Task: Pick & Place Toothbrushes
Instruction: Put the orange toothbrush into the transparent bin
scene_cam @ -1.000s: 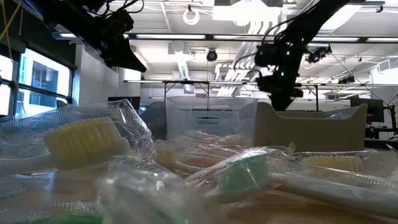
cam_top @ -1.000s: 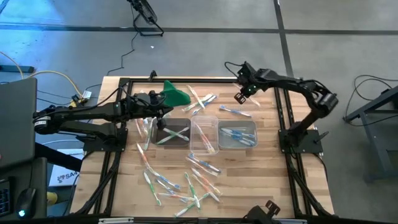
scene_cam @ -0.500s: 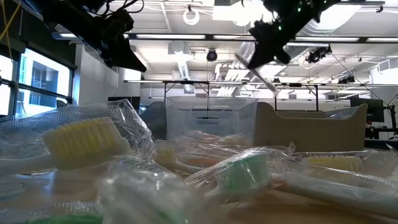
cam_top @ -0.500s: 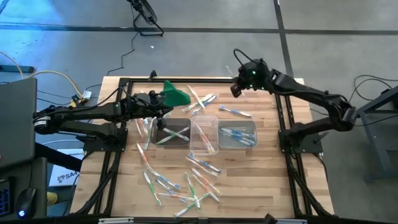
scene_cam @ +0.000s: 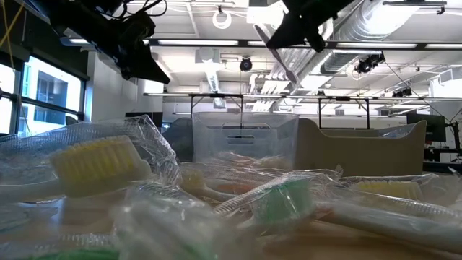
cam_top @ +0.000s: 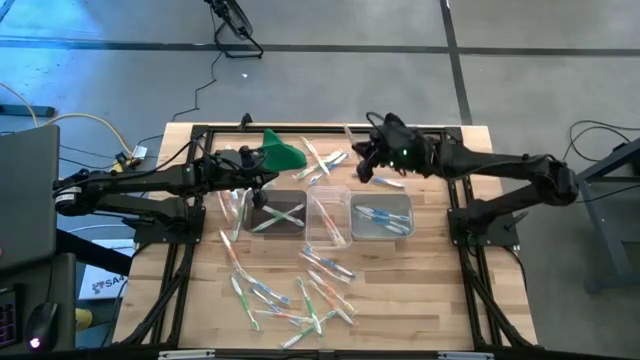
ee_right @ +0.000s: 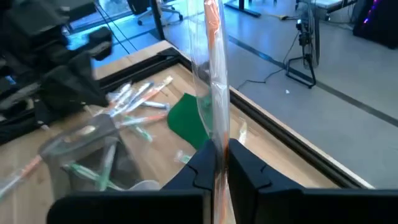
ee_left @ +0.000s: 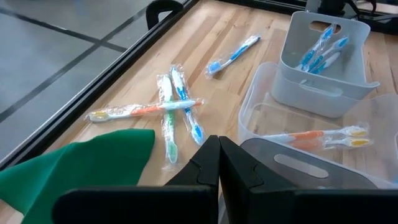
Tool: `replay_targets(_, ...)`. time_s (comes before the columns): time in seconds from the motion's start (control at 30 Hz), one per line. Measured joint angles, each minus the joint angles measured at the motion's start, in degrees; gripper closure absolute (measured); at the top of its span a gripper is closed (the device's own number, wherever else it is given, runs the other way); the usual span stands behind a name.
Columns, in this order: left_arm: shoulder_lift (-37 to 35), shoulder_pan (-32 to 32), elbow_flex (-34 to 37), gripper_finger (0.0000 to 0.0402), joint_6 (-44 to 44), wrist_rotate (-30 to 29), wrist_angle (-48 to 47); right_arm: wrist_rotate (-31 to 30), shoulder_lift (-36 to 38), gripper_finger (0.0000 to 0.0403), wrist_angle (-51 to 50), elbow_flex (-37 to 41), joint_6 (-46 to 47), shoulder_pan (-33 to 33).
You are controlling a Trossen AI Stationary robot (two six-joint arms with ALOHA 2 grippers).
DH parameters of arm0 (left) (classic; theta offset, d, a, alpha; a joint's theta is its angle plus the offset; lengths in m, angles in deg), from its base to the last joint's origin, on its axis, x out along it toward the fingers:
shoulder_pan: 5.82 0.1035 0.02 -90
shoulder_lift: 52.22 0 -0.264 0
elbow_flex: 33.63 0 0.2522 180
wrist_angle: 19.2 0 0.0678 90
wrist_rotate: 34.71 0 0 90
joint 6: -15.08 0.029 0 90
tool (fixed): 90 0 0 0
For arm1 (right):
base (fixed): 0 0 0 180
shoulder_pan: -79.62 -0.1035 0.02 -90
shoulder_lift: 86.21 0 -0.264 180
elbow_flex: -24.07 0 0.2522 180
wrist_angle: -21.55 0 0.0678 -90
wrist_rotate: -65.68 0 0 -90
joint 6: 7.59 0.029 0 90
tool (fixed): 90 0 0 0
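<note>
the right gripper (ee_right: 219, 163) is clenched on a wrapped toothbrush with an orange-pink handle (ee_right: 213, 68), which stands up between the two dark fingers (ee_right: 249, 169) inside its clear sleeve. in the high view this gripper (cam_top: 366, 162) hangs above the far middle of the table (cam_top: 430, 290), over the gap between the scattered brushes by the green cloth and the right-hand tub. in the low view the same gripper (scene_cam: 289, 32) is high up, with the held brush slanting down from it.

just beyond it, on the wood, lie several loose toothbrushes near the green cloth (cam_top: 281, 152), and one blue toothbrush (cam_top: 379, 180) lies alone just behind the right tub (cam_top: 381, 217), which holds blue brushes. the middle clear tub (cam_top: 328, 216) holds orange-pink brushes, and the left tub (cam_top: 277, 215) holds green ones.

the left gripper (ee_left: 218, 163) has its fingers pressed tight together with nothing between them. it waits above the far edge of the left tub, close to the green cloth (ee_left: 74, 163); in the high view it sits at (cam_top: 256, 182). past its fingers a crossed cluster of green, blue and orange-pink toothbrushes (ee_left: 169, 112) lies on the table.

a larger pile of wrapped toothbrushes (cam_top: 295, 292) is spread across the near part of the table, filling the foreground of the low view (scene_cam: 281, 198).
</note>
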Motion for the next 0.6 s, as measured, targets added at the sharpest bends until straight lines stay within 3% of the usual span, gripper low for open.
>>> replay_targets(0.27, 0.0, 0.0, 0.0, 0.0402, 0.0, 0.0, 0.0, -13.6, -3.1, 0.039, 4.4, 0.0, 6.1, -12.2)
replay_targets(0.6, 0.0, 0.0, 0.0, 0.0402, 0.0, 0.0, -0.3, -22.5, -15.3, 0.039, 18.4, 0.0, 12.5, -21.2)
